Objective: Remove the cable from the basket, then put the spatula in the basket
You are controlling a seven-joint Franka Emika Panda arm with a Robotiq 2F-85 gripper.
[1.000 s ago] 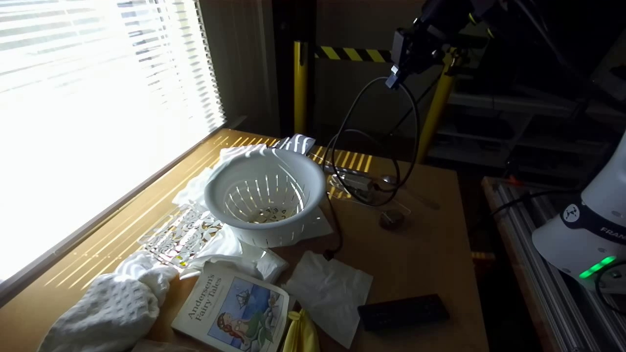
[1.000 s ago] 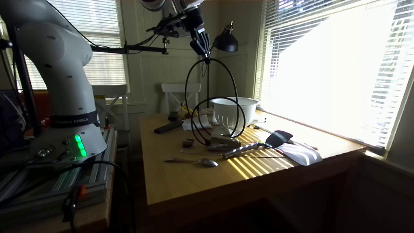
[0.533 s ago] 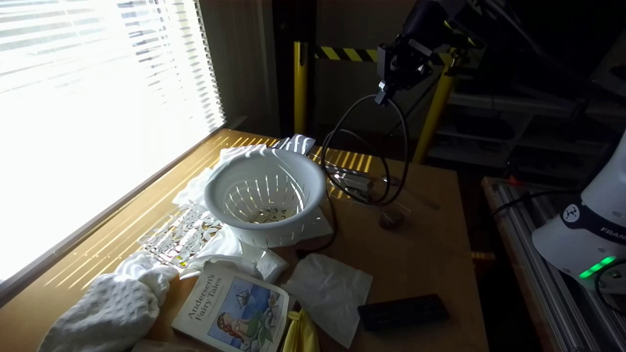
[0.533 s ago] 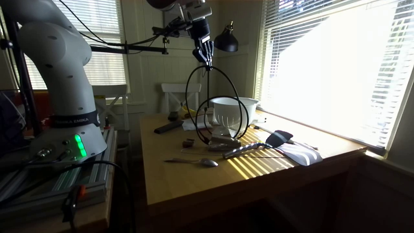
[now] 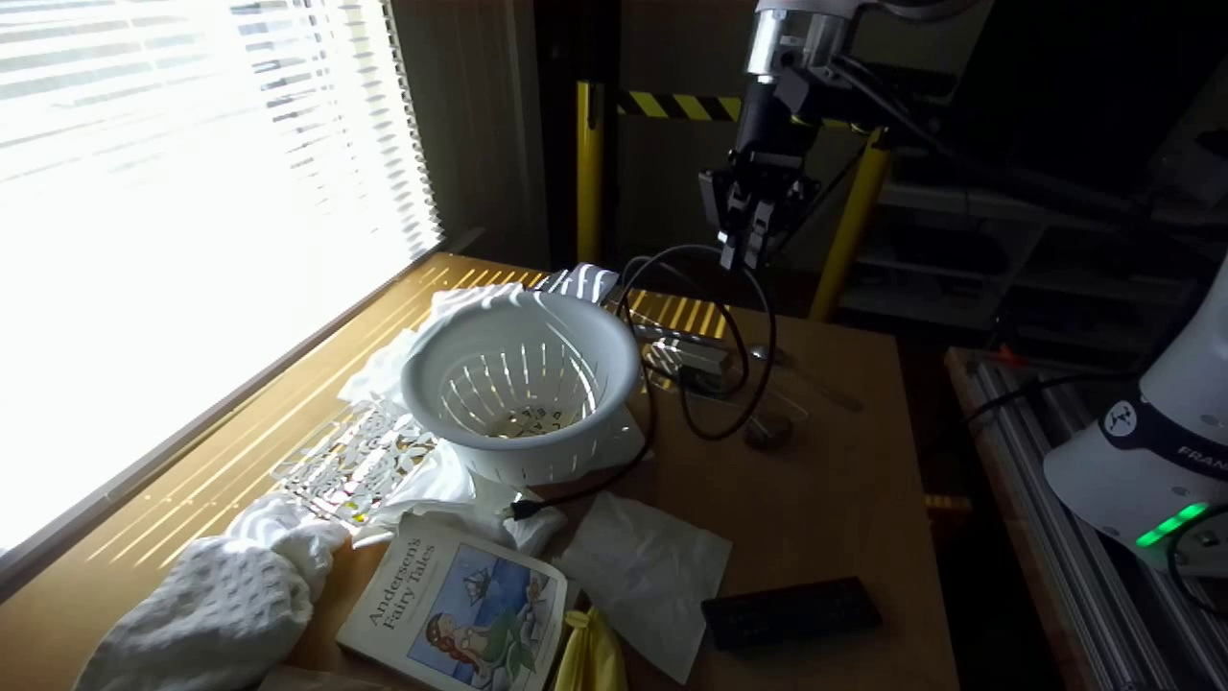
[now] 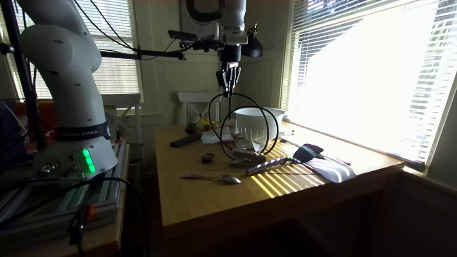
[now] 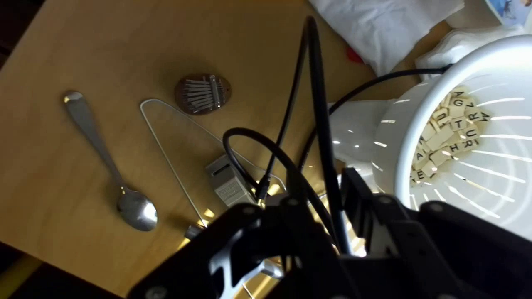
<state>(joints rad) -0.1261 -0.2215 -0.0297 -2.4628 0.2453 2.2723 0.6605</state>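
- One table [image 6: 192, 203].
- One basket [image 5: 518, 331], upright on the table.
- One cable [image 7: 319, 83], outside the basket; at least two of its loops stand just beside it.
- One gripper [image 5: 741, 253], above the table; its two jaws are partly apart, the cable passes between them, and whether they touch it I cannot tell.
- One spatula [image 6: 306, 153], on the table, outside the basket.
- One book [image 5: 460, 614].
- One spoon [image 7: 104, 151].
- One kalimba [image 7: 202, 94].
- Many tiles [image 7: 451, 135] inside the basket, exact number not clear.
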